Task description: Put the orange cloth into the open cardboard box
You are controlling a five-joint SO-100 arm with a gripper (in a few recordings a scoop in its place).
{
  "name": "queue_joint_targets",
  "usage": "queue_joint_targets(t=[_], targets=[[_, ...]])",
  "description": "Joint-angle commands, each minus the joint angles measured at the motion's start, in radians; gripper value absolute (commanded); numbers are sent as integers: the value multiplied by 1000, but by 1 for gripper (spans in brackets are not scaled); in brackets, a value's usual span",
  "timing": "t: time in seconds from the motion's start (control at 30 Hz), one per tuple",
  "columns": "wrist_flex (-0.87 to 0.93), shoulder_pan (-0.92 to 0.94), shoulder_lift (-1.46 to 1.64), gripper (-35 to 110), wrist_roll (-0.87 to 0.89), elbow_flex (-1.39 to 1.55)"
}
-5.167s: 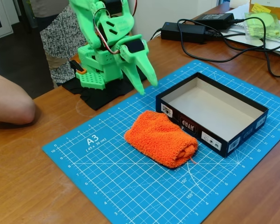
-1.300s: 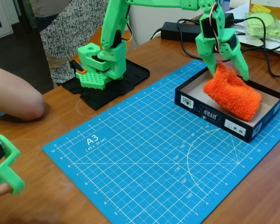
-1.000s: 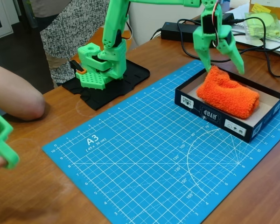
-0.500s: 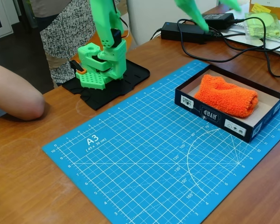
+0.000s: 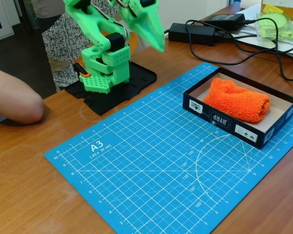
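The cloth (image 5: pixel 239 100) lies inside the box (image 5: pixel 224 123), clear of its walls. The gripper (image 5: pixel 149 29), well apart from the box, looks closed and empty; park it gently.

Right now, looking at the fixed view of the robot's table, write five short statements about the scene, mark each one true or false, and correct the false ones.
1. The orange cloth lies inside the open cardboard box. True.
2. The gripper is clamped on the cloth. False: it hangs in the air near the arm's base, well away from the cloth, holding nothing.
3. The box sits on a blue cutting mat. True.
4. The cloth is green. False: it is bright orange; the arm is green.
5. A person's arm rests on the table at the picture's left edge. True.
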Motion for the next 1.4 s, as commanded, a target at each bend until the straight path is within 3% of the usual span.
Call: queue_joint_targets(t=[0.0, 0.17, 0.37, 1.37], targets=[[-29, -46, 158, 0, 23, 209], [-3, 6, 407, 0, -11, 370], [-40, -18, 413, 0, 34, 540], [14, -2, 413, 0, 61, 529]])
